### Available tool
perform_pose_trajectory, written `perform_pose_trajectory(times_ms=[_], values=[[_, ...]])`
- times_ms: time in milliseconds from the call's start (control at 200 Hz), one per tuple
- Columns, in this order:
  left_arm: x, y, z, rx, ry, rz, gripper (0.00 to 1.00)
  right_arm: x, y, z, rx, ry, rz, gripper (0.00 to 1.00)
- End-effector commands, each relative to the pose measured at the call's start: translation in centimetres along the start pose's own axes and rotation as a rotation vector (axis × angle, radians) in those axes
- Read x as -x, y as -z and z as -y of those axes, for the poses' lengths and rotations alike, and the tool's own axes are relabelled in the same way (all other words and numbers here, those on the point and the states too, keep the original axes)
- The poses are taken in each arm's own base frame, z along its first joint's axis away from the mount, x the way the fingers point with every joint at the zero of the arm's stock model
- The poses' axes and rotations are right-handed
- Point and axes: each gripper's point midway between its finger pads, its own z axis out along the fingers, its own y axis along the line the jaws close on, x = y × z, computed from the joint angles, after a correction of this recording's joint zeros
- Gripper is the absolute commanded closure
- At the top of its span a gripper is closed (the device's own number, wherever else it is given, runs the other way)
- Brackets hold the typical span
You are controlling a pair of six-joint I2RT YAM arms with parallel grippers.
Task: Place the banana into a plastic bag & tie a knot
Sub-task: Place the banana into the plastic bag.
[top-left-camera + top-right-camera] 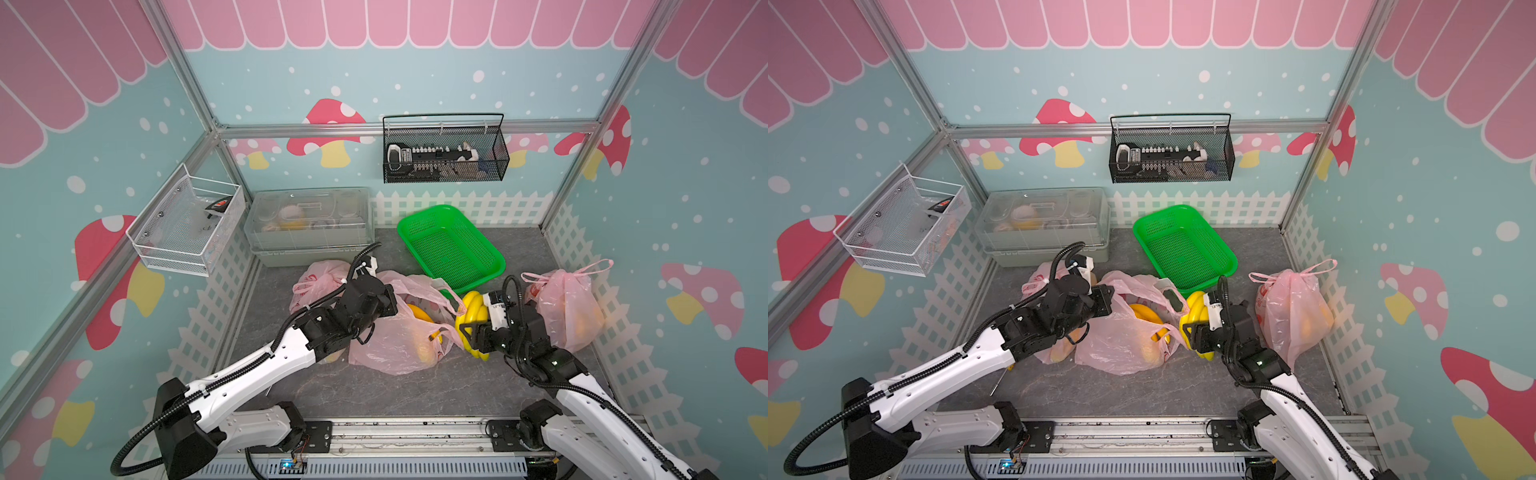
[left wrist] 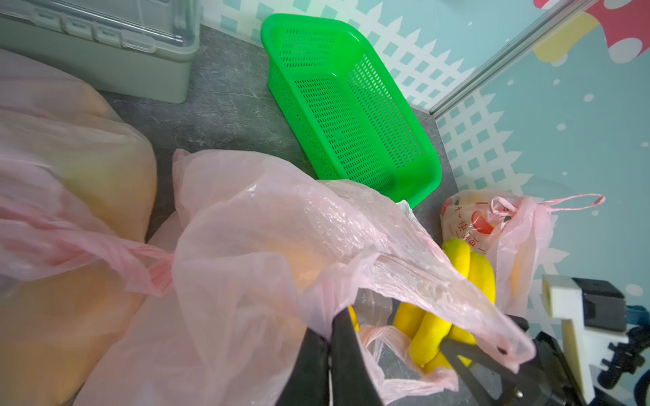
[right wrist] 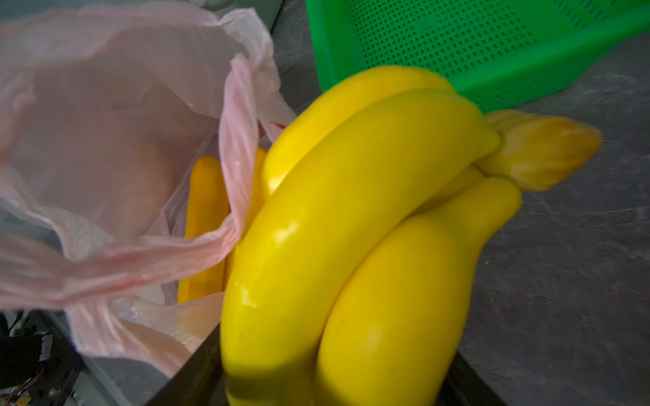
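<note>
1. The right gripper (image 1: 473,336) holds the banana bunch (image 1: 469,308), with its jaws spread fairly wide around the thick yellow fruit; in the right wrist view one black finger (image 3: 191,378) shows on each side of the bunch
2. The bunch sits at the open mouth of the plastic bag (image 1: 399,345) and has not gone in; the wrist view shows the bag's pink rim lying against the bunch's side
3. Whether the bunch rests on the table (image 1: 415,390) or hangs just above it cannot be told
4. The left gripper (image 2: 334,337) is clamped tight on the bag's edge, pinching the thin film and holding the mouth lifted towards the bunch
5. A second banana (image 3: 205,225) lies inside the bag, seen through the opening and as a yellow shape through the film in both top views
6. The green basket (image 1: 449,249) stands just behind the bunch, near the back wall
7. A tied bag (image 1: 569,307) stands to the right of the bunch, close to the right arm; another tied bag (image 1: 316,282) lies left of the open one, partly hidden by the left arm
8. A clear-lidded storage box (image 1: 307,224) stands in the back-left corner
</note>
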Motion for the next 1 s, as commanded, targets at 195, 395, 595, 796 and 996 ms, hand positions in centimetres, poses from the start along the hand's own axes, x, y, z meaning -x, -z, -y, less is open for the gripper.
perform_pose_trajectory(times_ms=[195, 395, 595, 796, 996], values=[[-0.2, -0.5, 2.7, -0.089, -0.043, -0.029, 1.0, -1.7, -0.8, -5.7, 0.152, 0.054, -0.037, 0.41], [-0.3, 0.9, 4.6, -0.176, -0.106, -0.021, 1.0, 0.5, -1.6, -8.0, 0.174, 0.123, -0.016, 0.39], [-2.2, 2.9, 6.7, -0.286, -0.222, -0.034, 1.0, 4.9, -1.8, -10.1, 0.163, 0.169, -0.004, 0.38], [-3.2, 5.5, 7.6, -0.396, -0.312, -0.009, 1.0, 6.0, -2.3, -9.3, 0.113, 0.103, -0.068, 0.38], [-2.4, 6.1, 7.4, -0.41, -0.268, 0.051, 1.0, 6.8, -4.1, -12.8, 0.279, 0.016, -0.008, 0.38]])
